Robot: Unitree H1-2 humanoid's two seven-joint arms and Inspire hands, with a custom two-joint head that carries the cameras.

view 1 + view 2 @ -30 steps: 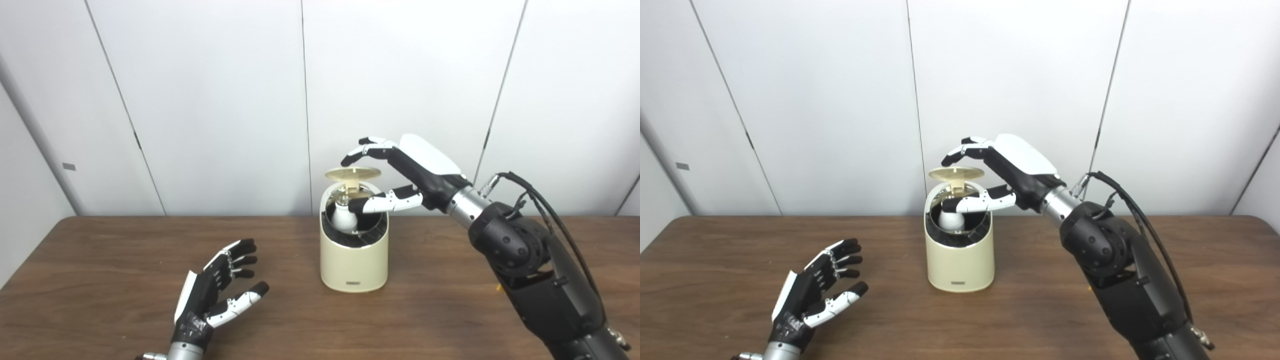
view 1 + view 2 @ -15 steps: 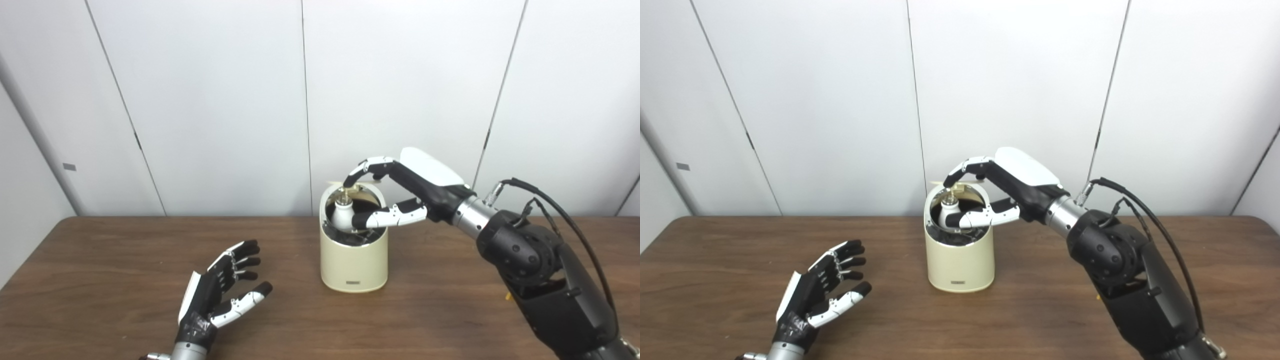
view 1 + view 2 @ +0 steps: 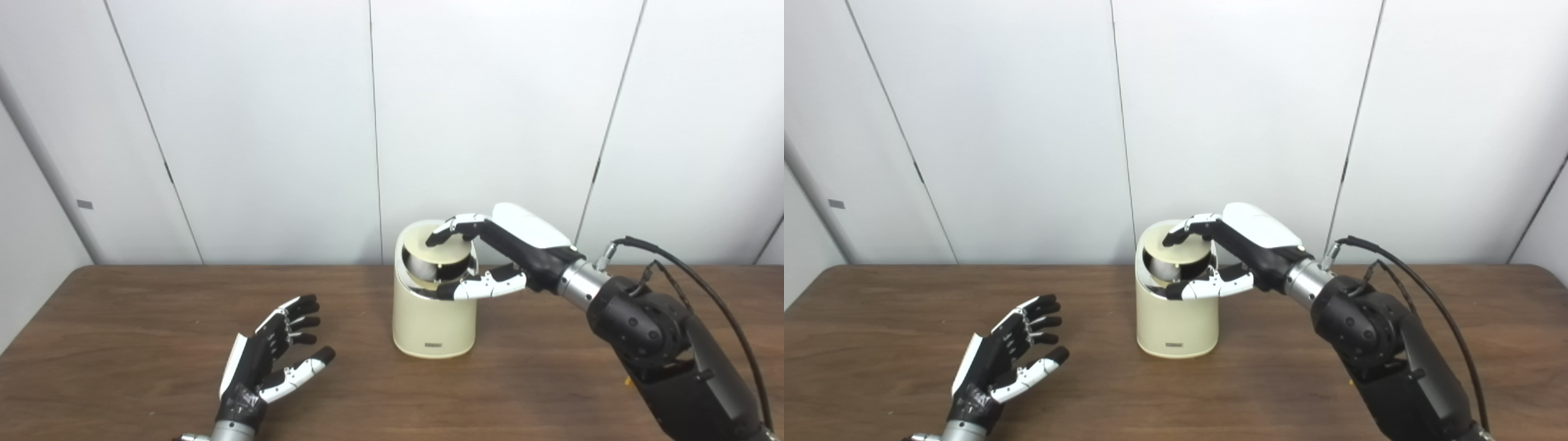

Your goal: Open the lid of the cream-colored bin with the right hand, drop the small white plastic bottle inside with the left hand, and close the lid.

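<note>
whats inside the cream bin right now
Through the gap under the nearly closed round cream lid of the cream-colored plastic bin, part of the white bottle shows against a dark, shiny interior. The bottle is only partly visible; the lid and right hand cover the opening.

**Both hands empty, right arm extended**

The left hand (image 3: 269,361) sits low at the near left, palm turned inward, its fingers (image 3: 294,312) spread apart and holding nothing (the forearm barely enters from the bottom edge). The right arm (image 3: 661,343) reaches up and leftward from the lower right, its wrist angled down. The right hand (image 3: 499,254) is curved, fingers (image 3: 450,228) hooked forward above, thumb extended below, gripping nothing.
</note>
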